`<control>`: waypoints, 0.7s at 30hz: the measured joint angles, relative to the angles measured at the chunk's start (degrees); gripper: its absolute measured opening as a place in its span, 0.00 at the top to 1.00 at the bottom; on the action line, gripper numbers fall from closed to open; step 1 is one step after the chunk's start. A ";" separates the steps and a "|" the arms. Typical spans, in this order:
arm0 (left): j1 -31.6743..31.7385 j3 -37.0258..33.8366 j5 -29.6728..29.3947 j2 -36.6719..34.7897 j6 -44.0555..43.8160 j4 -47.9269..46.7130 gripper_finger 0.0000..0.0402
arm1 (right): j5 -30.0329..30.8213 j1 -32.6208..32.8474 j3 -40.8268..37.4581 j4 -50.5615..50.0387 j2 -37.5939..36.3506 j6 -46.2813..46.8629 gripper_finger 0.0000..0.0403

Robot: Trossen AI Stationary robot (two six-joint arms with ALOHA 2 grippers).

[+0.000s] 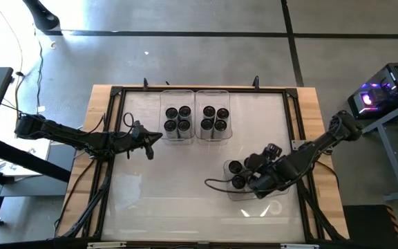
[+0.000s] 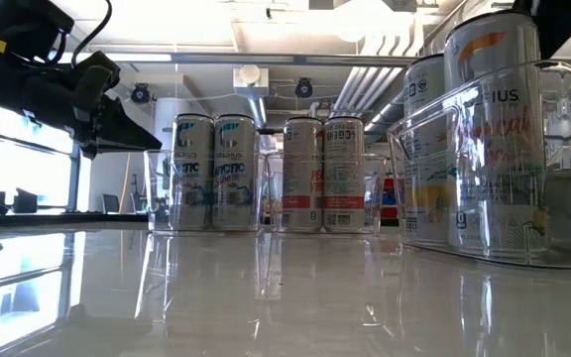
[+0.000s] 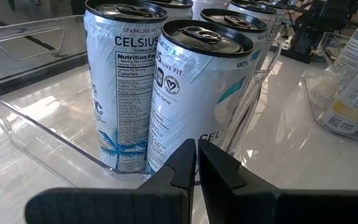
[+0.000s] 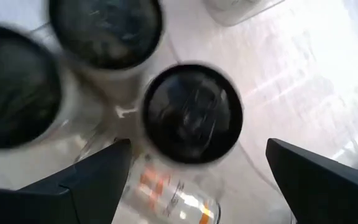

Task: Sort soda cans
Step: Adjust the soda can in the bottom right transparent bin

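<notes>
Around your table [image 1: 199,207], with its glossy white top and pale wooden edges, you have a grey concrete floor [image 1: 185,55] crossed by dark lines. To one side stands a metal-framed bench [image 1: 392,124] carrying a computer case [image 1: 382,93] lit purple (its glow is plain from above). Look level across the table and you see large windows [image 2: 28,178] letting in daylight, a white ceiling with exposed ducts and pipes [image 2: 365,84], and bright ceiling lights [image 2: 365,15].
</notes>
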 joint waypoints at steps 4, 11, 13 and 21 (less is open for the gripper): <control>0.00 0.00 0.04 0.00 0.00 0.00 0.96 | -3.33 2.49 3.77 -4.61 -0.02 -0.97 0.09; 0.00 0.00 0.11 0.01 0.02 0.00 0.96 | -15.20 6.50 -0.91 -9.38 -0.27 -9.53 0.09; -0.02 0.00 0.17 0.00 0.02 -0.07 0.96 | -17.25 6.55 -5.34 -6.78 -0.72 -11.74 0.09; 0.00 0.00 0.55 0.00 0.02 -0.17 0.96 | -22.06 3.56 -18.42 5.87 -0.98 -23.10 0.09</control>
